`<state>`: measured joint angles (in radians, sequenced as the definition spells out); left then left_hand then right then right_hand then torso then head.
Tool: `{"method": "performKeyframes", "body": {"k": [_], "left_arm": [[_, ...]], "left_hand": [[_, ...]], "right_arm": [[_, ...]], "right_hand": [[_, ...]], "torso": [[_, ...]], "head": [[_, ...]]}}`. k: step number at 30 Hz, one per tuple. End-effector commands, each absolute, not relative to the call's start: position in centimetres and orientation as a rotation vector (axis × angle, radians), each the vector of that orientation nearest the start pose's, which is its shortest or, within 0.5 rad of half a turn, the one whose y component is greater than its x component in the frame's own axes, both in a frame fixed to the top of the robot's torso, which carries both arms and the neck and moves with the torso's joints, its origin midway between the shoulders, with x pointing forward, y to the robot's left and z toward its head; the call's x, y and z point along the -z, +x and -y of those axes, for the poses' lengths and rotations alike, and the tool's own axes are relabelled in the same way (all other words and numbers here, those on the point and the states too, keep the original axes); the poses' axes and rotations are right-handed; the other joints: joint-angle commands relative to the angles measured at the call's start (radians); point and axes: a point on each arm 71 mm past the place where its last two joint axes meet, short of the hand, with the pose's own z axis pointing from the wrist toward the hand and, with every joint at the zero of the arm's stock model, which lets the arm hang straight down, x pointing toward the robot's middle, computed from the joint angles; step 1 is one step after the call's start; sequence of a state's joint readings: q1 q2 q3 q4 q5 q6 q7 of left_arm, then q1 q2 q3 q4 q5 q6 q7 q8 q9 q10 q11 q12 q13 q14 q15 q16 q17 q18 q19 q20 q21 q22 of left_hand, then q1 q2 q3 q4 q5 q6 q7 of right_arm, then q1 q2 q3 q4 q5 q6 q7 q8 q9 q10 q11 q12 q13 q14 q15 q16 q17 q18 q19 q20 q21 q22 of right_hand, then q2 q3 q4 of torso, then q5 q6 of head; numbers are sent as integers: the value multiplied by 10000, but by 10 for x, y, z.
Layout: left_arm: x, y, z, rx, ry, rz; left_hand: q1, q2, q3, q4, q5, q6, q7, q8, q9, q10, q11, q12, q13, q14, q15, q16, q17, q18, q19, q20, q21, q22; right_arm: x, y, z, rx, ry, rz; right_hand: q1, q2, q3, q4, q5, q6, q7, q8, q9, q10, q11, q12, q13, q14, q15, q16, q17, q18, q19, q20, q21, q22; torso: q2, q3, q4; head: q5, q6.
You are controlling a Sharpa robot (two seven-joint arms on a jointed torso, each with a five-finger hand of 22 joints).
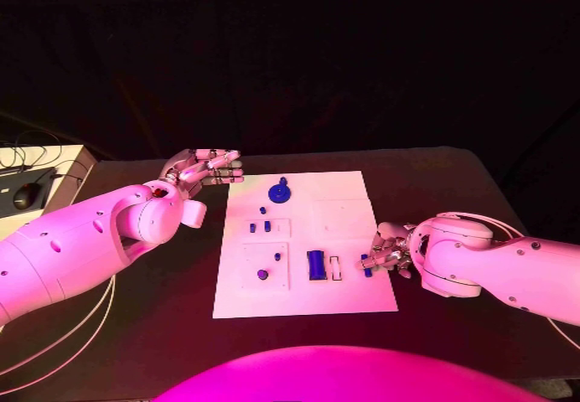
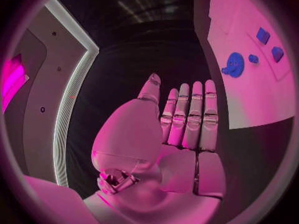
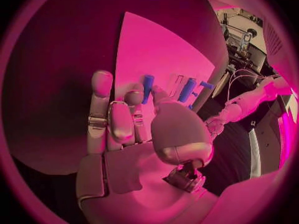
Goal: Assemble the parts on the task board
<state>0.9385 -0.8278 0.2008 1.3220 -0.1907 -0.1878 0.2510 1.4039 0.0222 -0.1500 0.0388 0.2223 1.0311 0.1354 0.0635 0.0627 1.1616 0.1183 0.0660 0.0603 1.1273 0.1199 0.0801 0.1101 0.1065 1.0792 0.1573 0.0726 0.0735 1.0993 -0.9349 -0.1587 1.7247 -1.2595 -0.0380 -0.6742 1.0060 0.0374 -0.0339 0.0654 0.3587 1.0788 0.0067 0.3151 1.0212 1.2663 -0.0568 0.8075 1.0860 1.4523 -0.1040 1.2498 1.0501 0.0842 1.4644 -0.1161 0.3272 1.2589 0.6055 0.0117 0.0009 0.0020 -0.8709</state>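
Note:
The white task board (image 1: 344,297) lies in the middle of the black table. A round blue part (image 1: 281,193) lies near its far edge and shows again (image 2: 234,64) beyond my left hand. Small blue parts (image 1: 260,226) and a taller blue block (image 1: 315,265) stand further down the board. My right hand (image 1: 389,249) is at the board's right edge. Its thumb and a curled finger are closing on a slim blue peg (image 1: 366,265) (image 3: 148,87). My left hand (image 1: 208,167) (image 2: 187,119) hovers off the board's far left corner, fingers straight, holding nothing.
A pale box with cables and a dark device (image 1: 27,194) stands at the table's far left edge. Bare black tabletop (image 1: 459,184) surrounds the board on all sides.

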Motion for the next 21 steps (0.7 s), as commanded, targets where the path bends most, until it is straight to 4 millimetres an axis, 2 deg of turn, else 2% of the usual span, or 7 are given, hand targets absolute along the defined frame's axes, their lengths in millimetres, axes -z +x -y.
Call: {"method": "performKeyframes", "body": {"k": [1,4,11,16,17,19,21], "left_arm": [[247,497,-264,14107,-12136,-15106],[247,497,-264,14088,-12145,-15108],[247,497,-265,14048,-12161,-15105],[247,497,-265,14045,-12163,-15110],[247,497,-265,14044,-12163,-15109],[247,497,-265,14042,-12162,-15106],[247,497,-265,14036,-12166,-15103]], "left_hand": [[35,94,59,31,10,-36,65,-7,-7,-3,45,-41,0,-42,-12,23,14,-59,-52,-19,-2,-6],[42,94,60,29,8,-35,78,-8,-7,-3,45,-41,0,-41,-14,23,14,-58,-49,-18,-1,-5],[42,94,60,29,8,-35,78,-8,-7,-3,45,-41,0,-41,-14,23,14,-58,-49,-18,-1,-5],[58,112,68,33,6,-48,91,-9,-7,-9,48,-43,-1,-39,-14,26,13,-57,-45,-21,0,-4],[58,112,68,33,6,-48,91,-9,-7,-9,48,-43,-1,-39,-14,26,13,-57,-45,-21,0,-4],[57,135,74,44,10,-49,89,-9,-7,-11,49,-41,0,-39,-14,27,13,-56,-46,-21,-1,-5],[57,135,74,44,10,-49,89,-9,-7,-11,49,-41,0,-39,-14,27,13,-56,-46,-21,-1,-5]], "right_arm": [[293,394,221,-1820,881,-23729],[295,393,221,-1814,815,-23821],[297,392,220,-1878,598,-24035],[299,391,220,-1984,627,-24182],[299,391,220,-2030,663,-24194],[299,391,221,-2189,775,-24197],[298,391,221,-2453,1059,-24123]], "right_hand": [[175,41,106,-233,132,-109,-11,-79,-20,-103,7,-7,-21,-6,-62,47,12,-194,414,-52,-78,-7],[407,114,499,-567,-4,-139,-31,-119,-51,-138,-8,-47,-52,-8,-77,39,15,-202,411,-63,-112,-14],[400,-60,1962,-1347,132,-184,-47,-180,-130,-198,-28,-91,-108,-10,-88,-10,-3,-225,408,-79,-169,-22],[278,-148,2889,-1708,206,-223,-39,-174,-139,-217,-26,-98,-130,-13,-88,-21,17,-228,399,-79,-187,-2],[299,-106,3009,-1734,221,-249,-34,-182,-140,-228,-31,-104,-133,-9,-88,-19,21,-228,402,-80,-184,2],[190,-169,3585,-1870,253,-292,-19,-164,-118,-238,-25,-112,-144,-9,-89,-29,16,-228,393,-79,-196,15],[133,-196,4011,-1988,631,-341,-14,-129,-72,-243,-21,-101,-140,-9,-79,-31,21,-228,394,-82,-145,47]], "torso": [[3,0,2],[-3,2,-4],[-4,2,-7],[-2,-1,-3],[-2,-1,-2],[-2,0,-1],[-1,-1,-3]], "head": [[5,-17],[13,-17],[13,-17],[14,-17],[17,-17],[20,-17],[38,-17]]}}
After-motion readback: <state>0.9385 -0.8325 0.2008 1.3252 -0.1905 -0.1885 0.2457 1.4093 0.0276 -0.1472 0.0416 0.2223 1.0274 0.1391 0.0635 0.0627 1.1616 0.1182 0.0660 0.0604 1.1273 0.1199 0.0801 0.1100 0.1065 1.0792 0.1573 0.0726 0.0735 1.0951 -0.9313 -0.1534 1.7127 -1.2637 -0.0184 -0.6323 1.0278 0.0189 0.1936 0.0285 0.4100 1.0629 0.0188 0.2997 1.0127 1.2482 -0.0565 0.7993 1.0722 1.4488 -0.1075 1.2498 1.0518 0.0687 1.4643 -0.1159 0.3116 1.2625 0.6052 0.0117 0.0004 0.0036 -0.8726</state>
